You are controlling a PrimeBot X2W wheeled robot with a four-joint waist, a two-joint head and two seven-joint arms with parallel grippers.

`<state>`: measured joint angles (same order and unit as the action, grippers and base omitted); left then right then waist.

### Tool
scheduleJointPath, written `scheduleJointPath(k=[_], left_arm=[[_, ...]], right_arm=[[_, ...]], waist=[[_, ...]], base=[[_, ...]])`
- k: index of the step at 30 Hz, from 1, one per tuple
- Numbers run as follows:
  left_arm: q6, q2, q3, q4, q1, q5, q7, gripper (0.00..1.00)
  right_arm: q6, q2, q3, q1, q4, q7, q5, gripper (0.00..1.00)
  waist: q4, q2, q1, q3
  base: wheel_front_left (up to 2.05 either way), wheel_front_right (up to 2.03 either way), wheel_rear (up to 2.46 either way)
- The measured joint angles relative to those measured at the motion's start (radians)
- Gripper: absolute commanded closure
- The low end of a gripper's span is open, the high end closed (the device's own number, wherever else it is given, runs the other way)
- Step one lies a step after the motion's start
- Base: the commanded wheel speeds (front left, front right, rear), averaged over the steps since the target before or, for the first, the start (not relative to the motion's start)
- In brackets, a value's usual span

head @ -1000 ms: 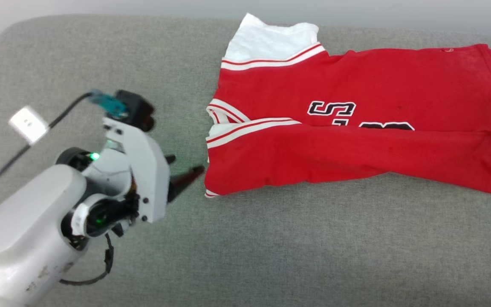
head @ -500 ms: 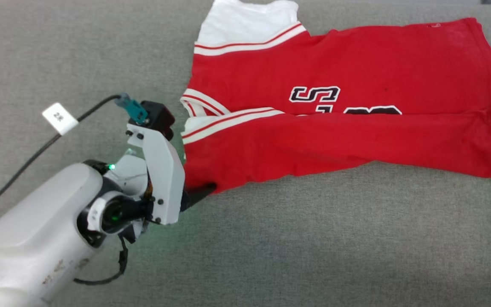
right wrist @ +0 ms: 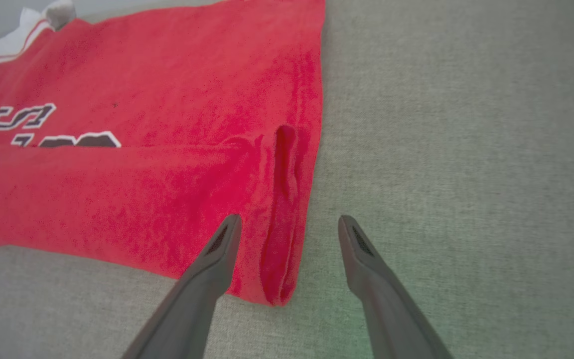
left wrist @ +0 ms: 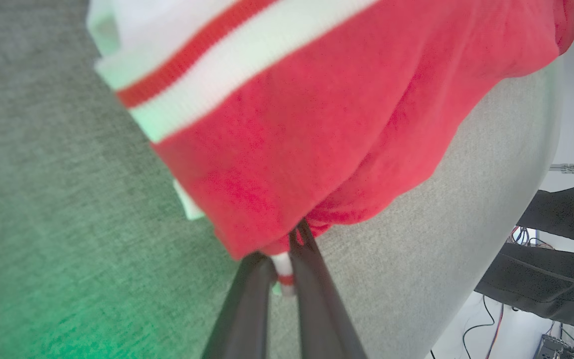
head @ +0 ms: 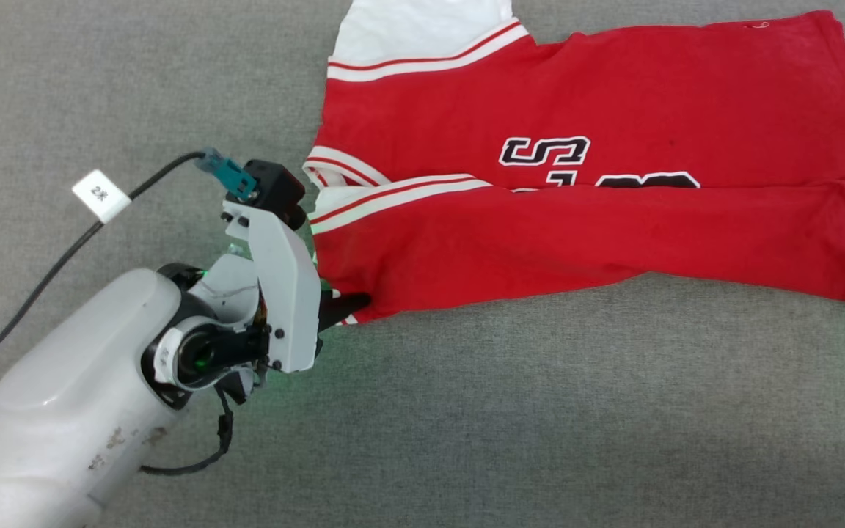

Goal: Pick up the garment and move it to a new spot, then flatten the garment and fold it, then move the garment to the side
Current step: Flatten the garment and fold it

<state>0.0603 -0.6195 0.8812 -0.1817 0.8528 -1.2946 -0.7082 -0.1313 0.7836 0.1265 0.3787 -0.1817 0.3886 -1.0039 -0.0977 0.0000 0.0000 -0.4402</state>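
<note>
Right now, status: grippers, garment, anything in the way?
Left gripper shut on garment, corner by the striped trim. Right gripper open, astride the opposite hem. Half-folded on grey surface; nothing seen in the way.

We see a grey woven upholstered surface, tinged green in patches. Past its rounded edge in the left wrist view hangs dark fabric that we cannot identify, with thin cables trailing over a pale floor.

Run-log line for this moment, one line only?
left end effector shut on garment corner | right end effector open over opposite end | fold unfinished
</note>
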Motion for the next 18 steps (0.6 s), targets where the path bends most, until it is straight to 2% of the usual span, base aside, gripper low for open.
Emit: scheduleJointPath(k=[7, 17, 18], left_arm=[[-0.021, 0.013, 0.003, 0.006, 0.007, 0.006, 0.014, 1.00], [-0.052, 0.050, 0.006, -0.004, 0.023, 0.013, 0.036, 1.00], [-0.055, 0.053, 0.006, -0.007, 0.023, 0.013, 0.040, 1.00]], right_arm=[[0.000, 0.052, 0.088, 0.052, 0.005, 0.231, 0.039, 0.00], [0.000, 0.072, 0.131, 0.102, -0.057, 0.331, 0.107, 0.00], [0.000, 0.072, 0.133, 0.103, -0.060, 0.332, 0.108, 0.76]], waist=[[0.019, 0.0000, 0.0000, -0.017], [0.057, 0.0000, 0.0000, -0.045], [0.059, 0.0000, 0.0000, -0.047]], base=[[0.00, 0.00, 0.00], [0.00, 0.00, 0.00], [0.00, 0.00, 0.00]])
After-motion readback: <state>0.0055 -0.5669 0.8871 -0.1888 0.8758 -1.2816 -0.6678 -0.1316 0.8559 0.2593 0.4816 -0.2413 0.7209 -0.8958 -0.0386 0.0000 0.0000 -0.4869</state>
